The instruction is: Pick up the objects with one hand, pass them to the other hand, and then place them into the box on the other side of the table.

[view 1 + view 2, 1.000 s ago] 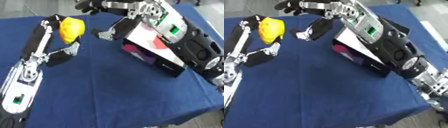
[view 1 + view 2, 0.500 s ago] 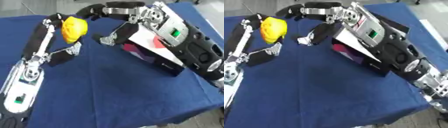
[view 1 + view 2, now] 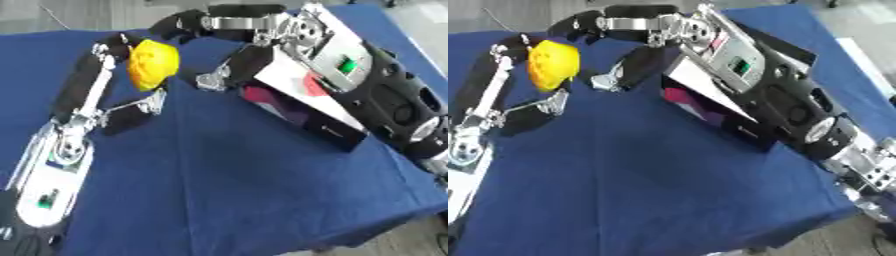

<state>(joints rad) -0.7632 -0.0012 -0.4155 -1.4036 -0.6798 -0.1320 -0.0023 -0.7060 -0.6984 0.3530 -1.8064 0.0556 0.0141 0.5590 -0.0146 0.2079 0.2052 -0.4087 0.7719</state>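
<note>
Left hand [image 3: 118,75], upper left of frame, is curled round a yellow object [image 3: 153,64], fingers along its far side and thumb low near its bottom edge; the object sits up off the counter [image 3: 236,185]. Can't make out what it is beyond a rounded yellow lump w/ a slightly creased face. Left forearm runs down from it to the lower left corner, silver and black.

Right hand [image 3: 197,22] comes in along the top centre, fingers stretched toward the yellow object, dark fingertips just beside or touching its upper right edge; contact not clear. Fingers look extended, not wrapped round anything. Its thumb [image 3: 210,80] hangs lower, pointing down at the blue cloth, apart from the object.

Right arm crosses the right half of frame diagonally, w/ a small green patch on its casing. Under it, centre right, a dark box [image 3: 302,117] lies on the counter, tilted in the picture, w/ pink/magenta and red showing on it; the rest hidden by the arm. Counter is covered in blue cloth.
</note>
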